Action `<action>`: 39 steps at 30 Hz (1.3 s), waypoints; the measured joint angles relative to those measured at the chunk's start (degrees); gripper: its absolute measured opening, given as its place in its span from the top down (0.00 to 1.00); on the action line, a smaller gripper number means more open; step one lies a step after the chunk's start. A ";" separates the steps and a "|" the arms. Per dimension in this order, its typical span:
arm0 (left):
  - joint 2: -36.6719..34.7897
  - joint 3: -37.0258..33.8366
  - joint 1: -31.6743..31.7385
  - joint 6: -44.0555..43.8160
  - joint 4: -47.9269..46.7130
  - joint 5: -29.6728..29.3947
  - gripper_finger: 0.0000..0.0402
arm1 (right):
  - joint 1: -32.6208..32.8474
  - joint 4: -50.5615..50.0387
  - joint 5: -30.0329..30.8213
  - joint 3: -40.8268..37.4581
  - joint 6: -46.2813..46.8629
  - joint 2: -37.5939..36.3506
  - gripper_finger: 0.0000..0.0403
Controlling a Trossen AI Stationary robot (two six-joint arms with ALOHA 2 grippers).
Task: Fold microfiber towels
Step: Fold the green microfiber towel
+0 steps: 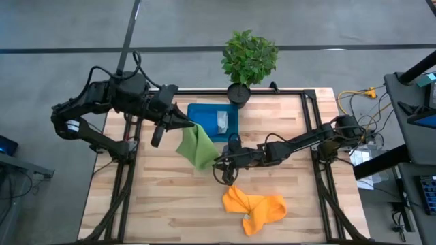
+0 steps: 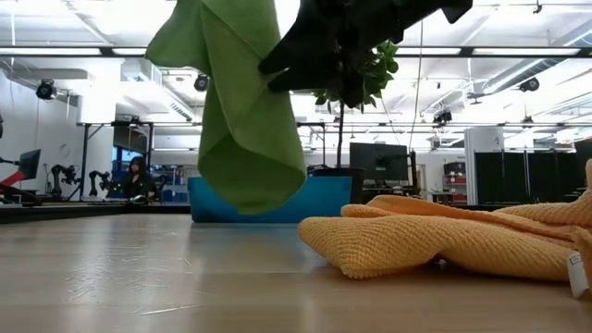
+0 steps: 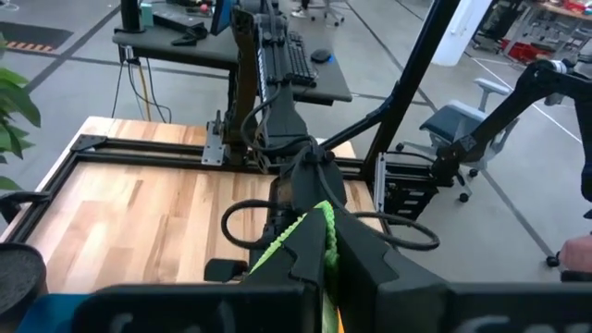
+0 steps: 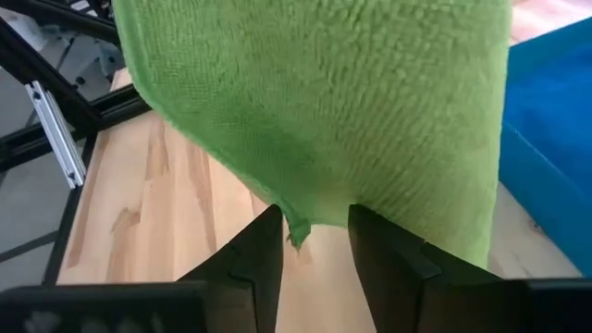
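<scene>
The wooden bench point(image 1: 163, 197) carries a blue tray point(image 1: 204, 117) at its far edge, beside a potted plant point(image 1: 248, 60), and in the tray lies a grey-white towel point(image 1: 222, 121). The green towel point(image 1: 197, 145) hangs in the air just in front of the tray, stretched between the left end effector point(image 1: 190, 124), clamped on its upper corner, and the right end effector point(image 1: 219, 163), whose fingers sit slightly apart around its lower edge. The orange towel point(image 1: 254, 207) lies crumpled on the bench, nearer the front edge than the tray.
</scene>
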 joint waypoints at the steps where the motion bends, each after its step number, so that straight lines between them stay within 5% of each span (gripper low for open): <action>1: 0.00 0.00 0.00 0.00 0.05 -0.02 1.00 | -0.09 0.28 0.00 0.00 -0.28 0.00 0.70; 7: 0.00 0.00 0.69 0.00 0.31 -0.02 1.00 | -0.60 3.77 0.00 0.00 -2.15 0.00 0.76; 12: 0.00 0.14 1.31 0.00 0.26 -0.02 1.00 | -0.51 3.97 -0.60 0.10 -6.69 0.00 0.95; 17: 0.00 0.46 1.88 0.00 0.15 -0.02 1.00 | 0.42 3.19 -0.53 1.51 -8.92 -0.47 0.98; 30: -1.08 0.48 2.25 -0.01 -8.01 -2.85 1.00 | 2.55 -34.71 0.15 15.18 -10.45 -11.48 0.98; 39: -4.98 0.07 1.74 -4.15 -26.20 -7.32 1.00 | 4.41 -46.30 2.56 16.81 -6.27 -17.34 0.98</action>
